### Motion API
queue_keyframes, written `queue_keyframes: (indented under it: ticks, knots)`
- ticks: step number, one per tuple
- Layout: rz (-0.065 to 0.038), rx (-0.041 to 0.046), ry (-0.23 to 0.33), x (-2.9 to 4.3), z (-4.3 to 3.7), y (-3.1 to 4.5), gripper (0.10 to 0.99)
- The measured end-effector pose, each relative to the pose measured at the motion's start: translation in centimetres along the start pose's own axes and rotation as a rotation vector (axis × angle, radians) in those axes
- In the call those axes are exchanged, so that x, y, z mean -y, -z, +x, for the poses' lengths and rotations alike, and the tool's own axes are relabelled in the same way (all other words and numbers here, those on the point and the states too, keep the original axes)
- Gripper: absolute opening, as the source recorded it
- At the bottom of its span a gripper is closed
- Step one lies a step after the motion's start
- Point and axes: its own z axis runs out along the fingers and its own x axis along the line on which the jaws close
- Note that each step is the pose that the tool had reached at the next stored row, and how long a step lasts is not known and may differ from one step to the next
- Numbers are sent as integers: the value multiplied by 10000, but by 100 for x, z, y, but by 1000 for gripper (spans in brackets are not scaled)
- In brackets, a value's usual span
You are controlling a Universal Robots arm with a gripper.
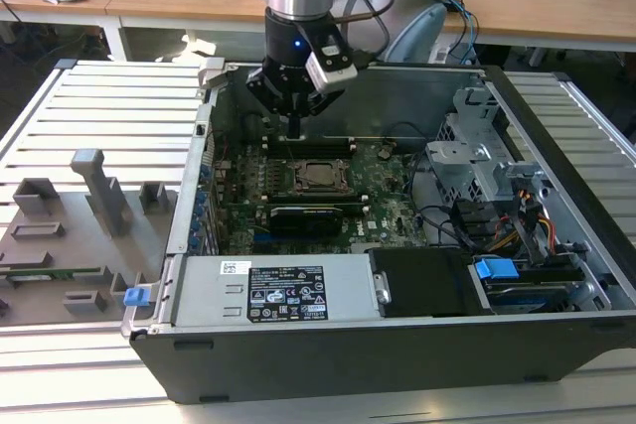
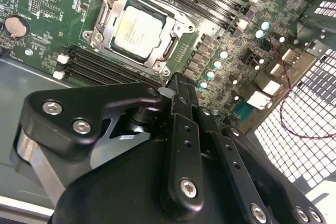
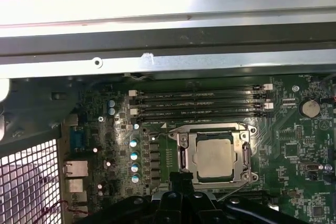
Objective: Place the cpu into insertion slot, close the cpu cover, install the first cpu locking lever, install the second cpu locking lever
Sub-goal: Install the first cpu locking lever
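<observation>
1. Black gripper [image 1: 294, 129] fingers [image 2: 176, 85] stand pressed together with nothing between them. They point down at the green motherboard [image 1: 393, 201], beside the memory slots [image 3: 199, 103]. Whether the tips touch the board cannot be told.
2. In both wrist views the gripper's own body blocks the board nearest the tips, and the near edge of the socket area is cut off behind it.
3. Just beside the tips, the cpu [image 2: 137, 29] lies flat in the insertion slot [image 2: 167, 50], its dull silver top facing up.
4. The cpu cover [image 3: 185, 156] lies down around the chip as a silvery frame, and the chip shows through its cut-out.
5. The locking levers along the frame show as thin metal bars, but whether they are fully closed cannot be told.
6. Farther out, a coin battery [image 3: 310, 108] sits on the board and a perforated grille [image 3: 26, 182] closes one case wall.
7. In the exterior view a long black card [image 1: 310, 213] lies on the near side of the socket, with a power supply [image 1: 268, 290] nearer the camera.
8. At the exterior view's left, a grey fixture tray [image 1: 60, 265] sits outside the open case [image 1: 397, 359].
</observation>
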Motion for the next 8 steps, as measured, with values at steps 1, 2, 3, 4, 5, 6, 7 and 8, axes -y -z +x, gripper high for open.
queue_keyframes:
  ticks: [1,2,3,4,5,6,7,8]
  knots:
    - [0,0,0,-10,3,0,106]
    - [0,0,1,-22,6,0,106]
    - [-1,1,1,-33,8,0,106]
    - [-1,1,0,-47,10,1,106]
    - [-1,1,0,-58,13,0,106]
    - [0,1,0,-69,17,1,106]
    - [-1,1,0,-76,24,0,106]
    - [0,0,0,-84,48,0,106]
